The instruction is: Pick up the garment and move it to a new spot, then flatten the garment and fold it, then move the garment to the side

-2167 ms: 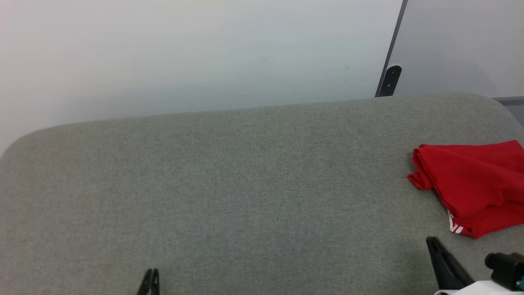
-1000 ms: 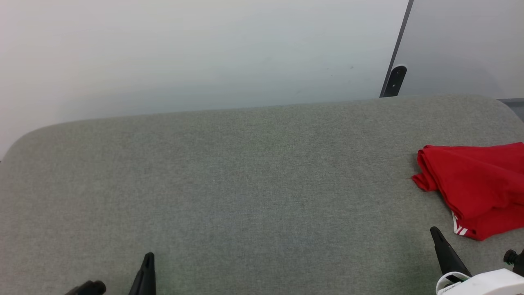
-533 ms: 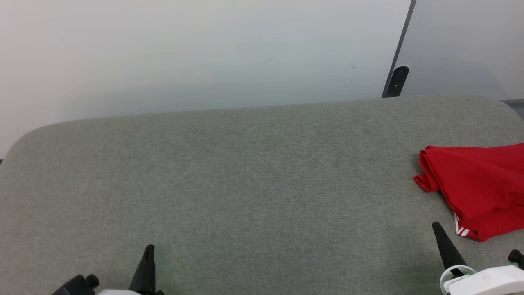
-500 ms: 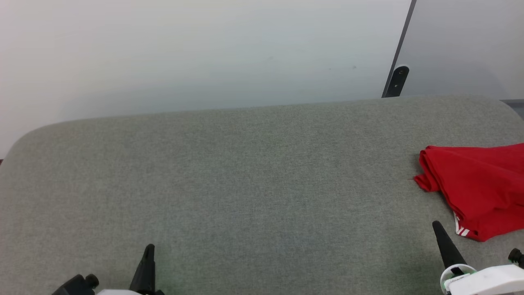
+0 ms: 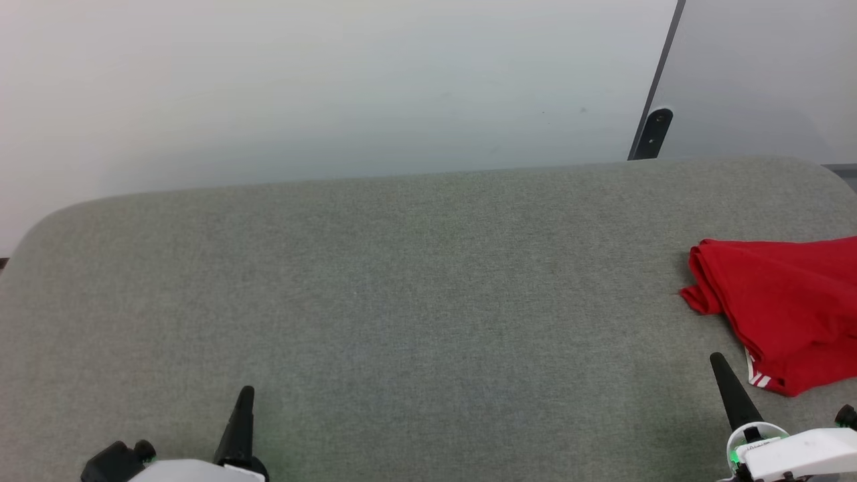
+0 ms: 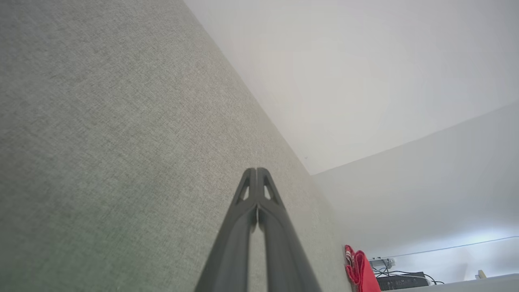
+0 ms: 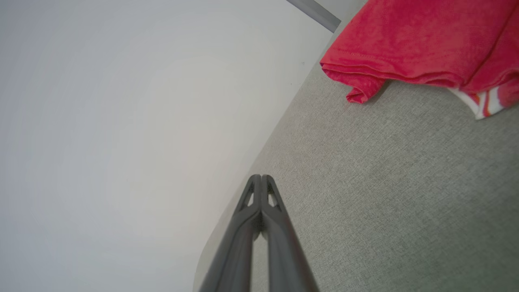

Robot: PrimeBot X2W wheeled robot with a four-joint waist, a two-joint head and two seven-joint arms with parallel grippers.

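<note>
Seemingly the last step: folded shirt parked at the side

Nearest, both hands sit low at the near edge of the grey cloth-covered worktop (image 5: 415,281). The left hand (image 5: 245,395) and the right hand (image 5: 718,361) are each pressed together into a single dark point, pinching nothing. Just beyond the right hand, close but not touching, lies the garment (image 5: 783,301). It is a red bundle of stacked folds with a bit of white-and-red striped trim (image 5: 754,376) poking out at its near corner, and it runs off the right side of the head view.

By my reading the fold is made and the move to the side is as good as finished. The next move calls for little, perhaps a check that the bundle lies fully on the worktop. The worktop's right-hand edge is out of sight, so I cannot tell how much margin the bundle has there. Leftward, bare cloth gives plenty of room. Farthest back, the worktop's rounded edge meets a pale wall (image 5: 335,87).
</note>
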